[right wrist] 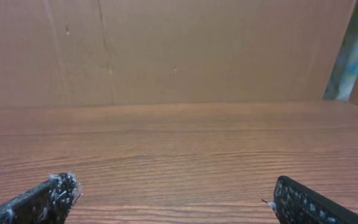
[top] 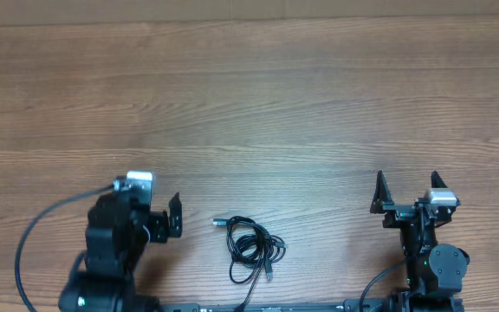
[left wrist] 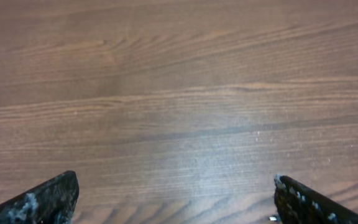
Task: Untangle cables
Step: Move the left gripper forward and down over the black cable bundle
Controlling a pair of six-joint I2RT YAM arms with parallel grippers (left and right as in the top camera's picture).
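- Black cables (top: 251,247) lie in one loose knot at the overhead view's lower middle, on the wooden tabletop (top: 249,87). They sit between the left pincer (top: 168,221) and right pincer (top: 408,186), touching neither. Best to pin a loop with the nearer left pincer and draw the silver-tipped plug (top: 218,223) away slowly.
- Left wrist view: fingers (left wrist: 42,202) spread wide, holding nothing; cables out of frame.
- Right wrist view: fingers (right wrist: 39,199) likewise wide and empty. How the strands cross is too small to tell.
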